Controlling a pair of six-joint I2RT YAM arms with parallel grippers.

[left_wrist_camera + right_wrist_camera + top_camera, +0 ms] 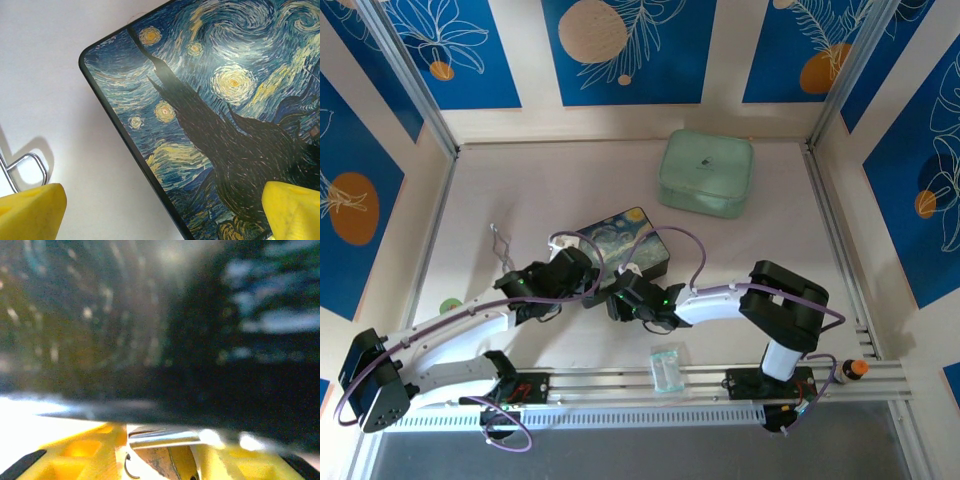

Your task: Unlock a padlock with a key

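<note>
My left tool (160, 215) hangs spread wide over the Starry Night painted box (225, 100), while my right tool (160, 452) flanks what looks like the small brass silver-shackled padlock (157, 461) at bottom centre, whether clamped I cannot tell, and a skewed pinch could flick it away.

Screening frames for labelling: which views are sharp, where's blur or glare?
Top external: sharp, evenly lit. Left wrist: painted box crisp, wire loop casts a soft shadow, left fingers blurred. Right wrist: almost all out of focus, glare on a metal piece between right fingers.
</note>
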